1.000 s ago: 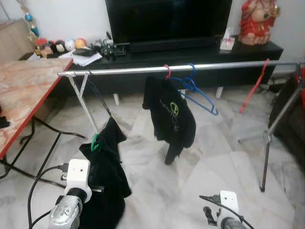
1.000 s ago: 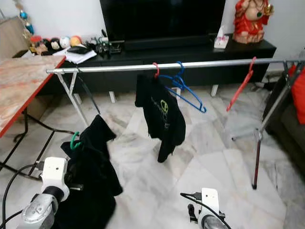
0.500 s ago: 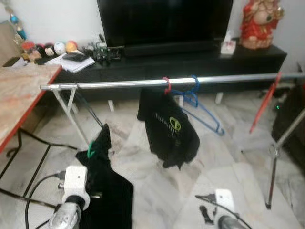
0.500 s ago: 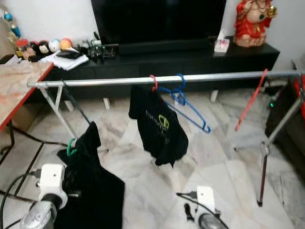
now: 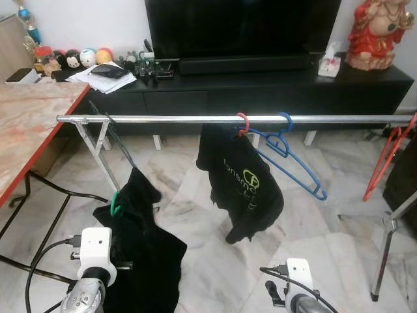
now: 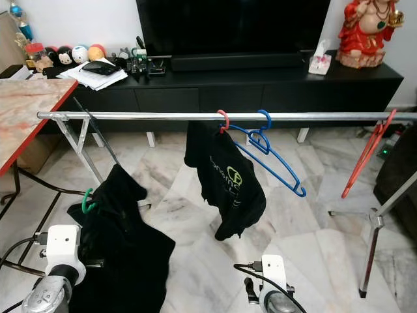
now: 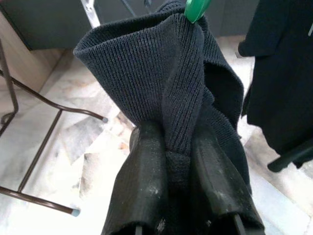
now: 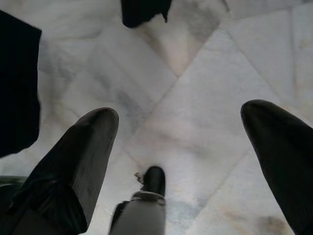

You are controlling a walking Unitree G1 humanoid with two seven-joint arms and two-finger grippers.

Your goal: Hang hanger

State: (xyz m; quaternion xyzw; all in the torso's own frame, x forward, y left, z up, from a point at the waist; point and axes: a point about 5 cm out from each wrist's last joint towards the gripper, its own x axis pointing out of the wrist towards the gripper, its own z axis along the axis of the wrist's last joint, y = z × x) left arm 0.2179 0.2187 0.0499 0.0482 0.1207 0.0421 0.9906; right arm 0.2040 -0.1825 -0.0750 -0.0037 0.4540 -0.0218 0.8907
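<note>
The left gripper [image 7: 178,161] has its fingers pinched on a fold of the dark garment [image 5: 146,248], holding it low on the near left. The green hanger [image 5: 115,204] inside points its hook up toward the rail [image 5: 169,119] farther off, presumably ready to lift on. The right gripper [image 8: 181,142] hangs idle, fingers spread over the marble floor [image 8: 161,93]. A black shirt [image 5: 241,186] and blue hanger [image 5: 290,156] occupy mid-rail; the left span looks free.

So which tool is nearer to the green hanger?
Left. The left tool is shut on the black garment that carries the green hanger, just below its hook. The right tool hangs open over the marble floor, apart from it.
</note>
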